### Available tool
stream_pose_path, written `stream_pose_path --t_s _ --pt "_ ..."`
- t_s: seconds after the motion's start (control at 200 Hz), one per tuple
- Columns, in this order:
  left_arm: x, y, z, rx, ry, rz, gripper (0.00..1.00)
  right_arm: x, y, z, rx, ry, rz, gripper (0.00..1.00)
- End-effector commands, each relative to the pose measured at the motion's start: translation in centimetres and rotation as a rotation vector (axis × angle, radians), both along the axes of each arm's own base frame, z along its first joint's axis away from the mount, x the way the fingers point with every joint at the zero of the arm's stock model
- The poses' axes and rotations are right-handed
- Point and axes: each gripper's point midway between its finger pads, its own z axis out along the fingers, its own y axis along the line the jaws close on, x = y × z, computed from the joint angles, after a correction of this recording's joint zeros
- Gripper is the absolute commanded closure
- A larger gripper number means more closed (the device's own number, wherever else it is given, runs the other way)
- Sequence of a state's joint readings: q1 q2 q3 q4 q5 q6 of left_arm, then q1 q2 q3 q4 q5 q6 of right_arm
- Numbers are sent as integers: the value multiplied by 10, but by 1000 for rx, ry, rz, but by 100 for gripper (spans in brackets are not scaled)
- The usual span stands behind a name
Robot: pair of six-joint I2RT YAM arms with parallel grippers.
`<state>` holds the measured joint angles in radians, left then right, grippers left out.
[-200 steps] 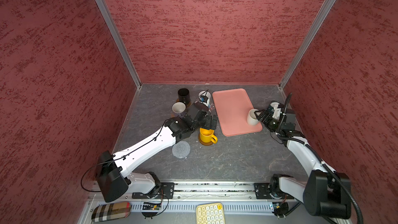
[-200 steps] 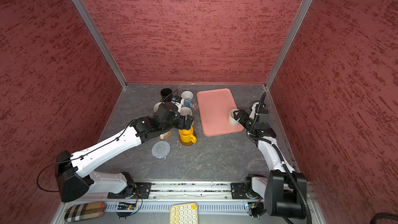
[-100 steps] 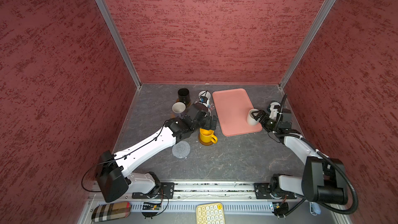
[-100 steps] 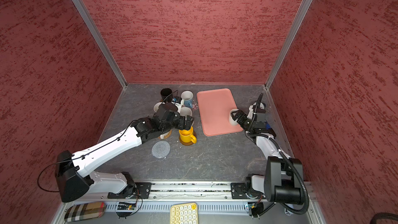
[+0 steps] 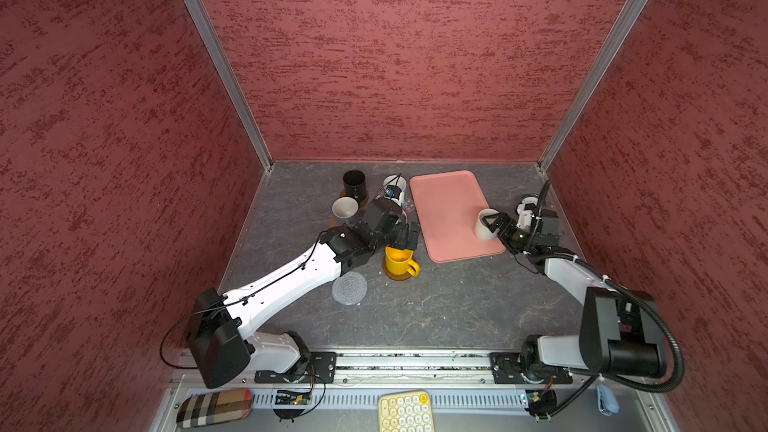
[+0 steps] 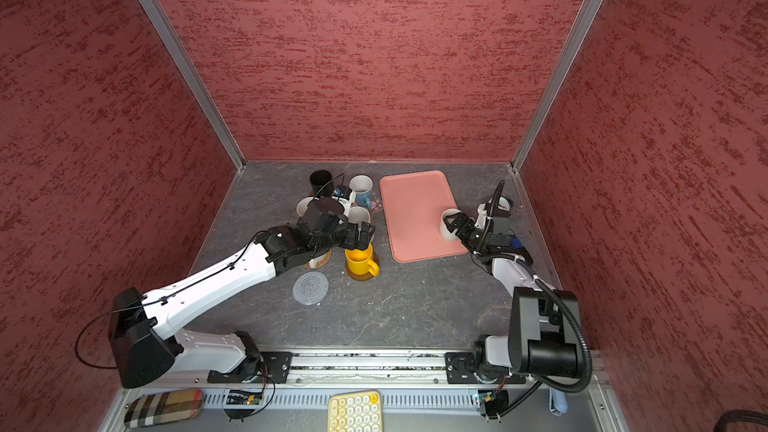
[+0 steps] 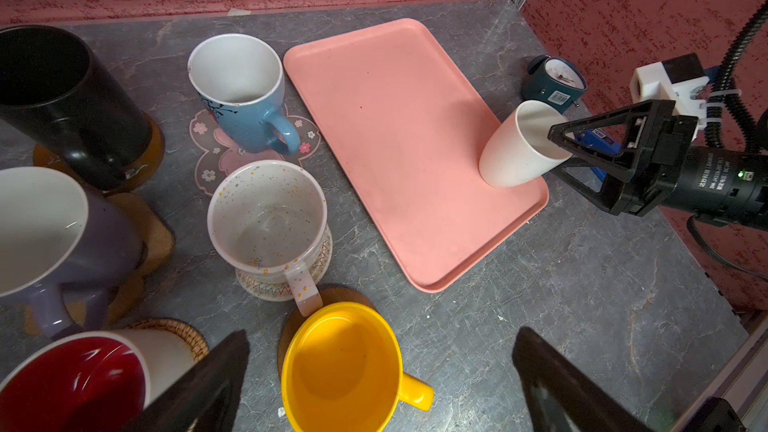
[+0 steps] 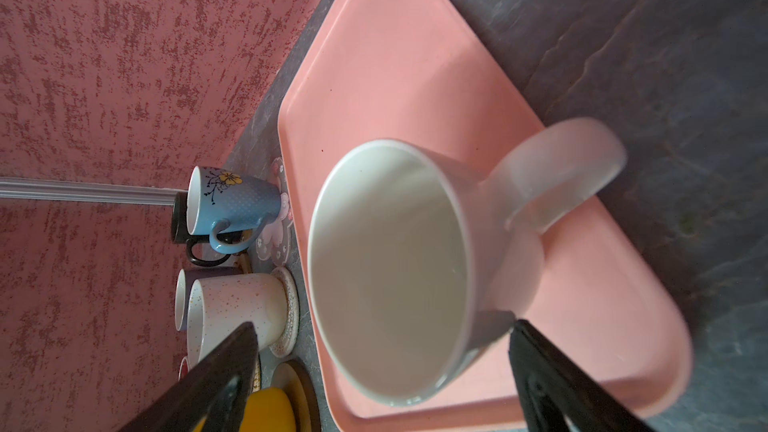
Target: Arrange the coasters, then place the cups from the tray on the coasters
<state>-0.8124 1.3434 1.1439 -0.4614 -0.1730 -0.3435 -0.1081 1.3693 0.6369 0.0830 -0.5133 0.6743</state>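
The cream cup (image 8: 390,268) stands near the front right corner of the pink tray (image 5: 444,209). My right gripper (image 8: 382,367) is open with a finger on either side of this cup (image 5: 484,224); one finger (image 8: 552,380) is close to its wall. My left gripper (image 7: 382,332) hangs open above the yellow cup (image 7: 336,367), which sits on a brown round coaster (image 7: 332,297). Several other cups stand on coasters left of the tray, among them the light blue cup (image 7: 241,93) and the speckled cup (image 7: 266,218). A grey woven coaster (image 5: 349,288) lies bare.
A teal clock (image 7: 555,81) stands by the right wall behind my right gripper. A pale yellow keypad (image 5: 405,411) and a plaid case (image 5: 214,407) lie in front of the rail. Red walls close in the left, back and right sides.
My right arm has dropped lower and its gripper has slid in around the cream cup. The left arm has hardly moved.
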Motion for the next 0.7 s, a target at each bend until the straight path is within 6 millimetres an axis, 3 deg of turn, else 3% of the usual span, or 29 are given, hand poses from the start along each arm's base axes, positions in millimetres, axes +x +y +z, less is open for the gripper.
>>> stream_pose_path --t_s 0.0,0.296,0.611,0.626,0.696 --pt "2 -2 -5 -4 5 -2 0 8 4 9 15 -46 22 6" --pt "2 -1 -6 -2 7 -1 0 12 18 3 -11 -31 60 6" --pt "2 4 -5 -6 4 8 0 21 32 9 -27 -47 90 11" --pt "2 4 -6 -5 5 9 0 21 34 1 -26 -25 94 11" --pt "2 5 -6 -6 5 11 0 23 37 -2 -30 -20 100 11"
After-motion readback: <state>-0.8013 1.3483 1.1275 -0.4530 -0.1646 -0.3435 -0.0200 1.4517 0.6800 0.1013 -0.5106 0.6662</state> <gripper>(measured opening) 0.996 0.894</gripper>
